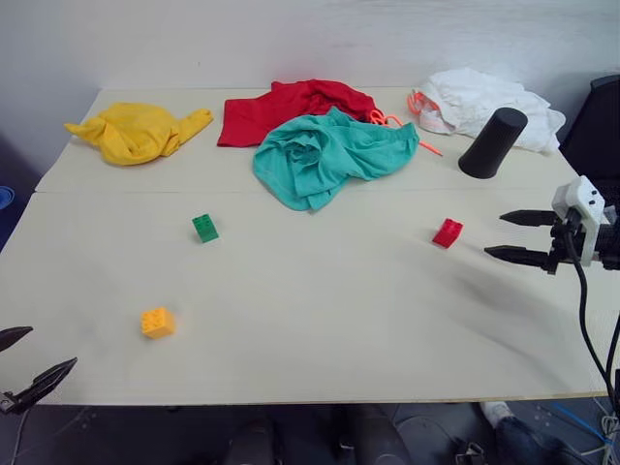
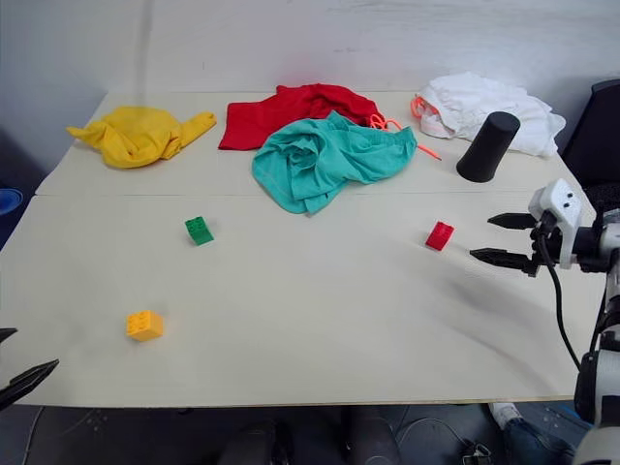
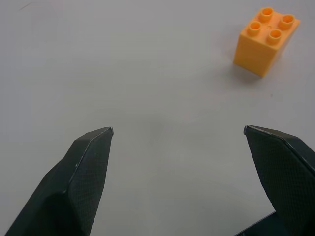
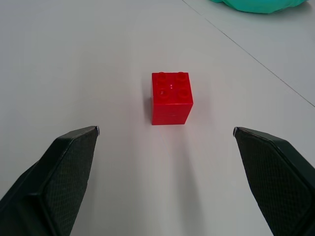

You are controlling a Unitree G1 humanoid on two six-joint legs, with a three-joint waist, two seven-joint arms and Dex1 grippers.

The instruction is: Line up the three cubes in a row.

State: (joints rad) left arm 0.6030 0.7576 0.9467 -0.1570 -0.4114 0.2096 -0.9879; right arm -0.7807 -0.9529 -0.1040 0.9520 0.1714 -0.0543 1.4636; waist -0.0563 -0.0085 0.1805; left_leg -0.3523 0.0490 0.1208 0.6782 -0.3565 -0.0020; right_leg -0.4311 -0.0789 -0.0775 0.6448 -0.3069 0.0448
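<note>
Three small studded cubes sit apart on the pale table [image 1: 320,329]: a green cube [image 1: 204,228] left of centre, a red cube [image 1: 448,232] at the right, an orange-yellow cube [image 1: 157,322] near the front left. My right gripper [image 1: 511,235] hovers open just right of the red cube [image 4: 171,98], which lies ahead of its spread fingers, untouched. At the table's front left corner my left gripper [image 1: 24,360] is open and empty, with the orange-yellow cube [image 3: 266,41] a short way ahead and to one side.
Along the back lie a yellow cloth [image 1: 140,130], a red cloth [image 1: 291,105], a teal cloth [image 1: 325,155] and a white cloth [image 1: 480,102]. A tall black tapered cylinder [image 1: 492,142] stands behind my right gripper, by the white cloth.
</note>
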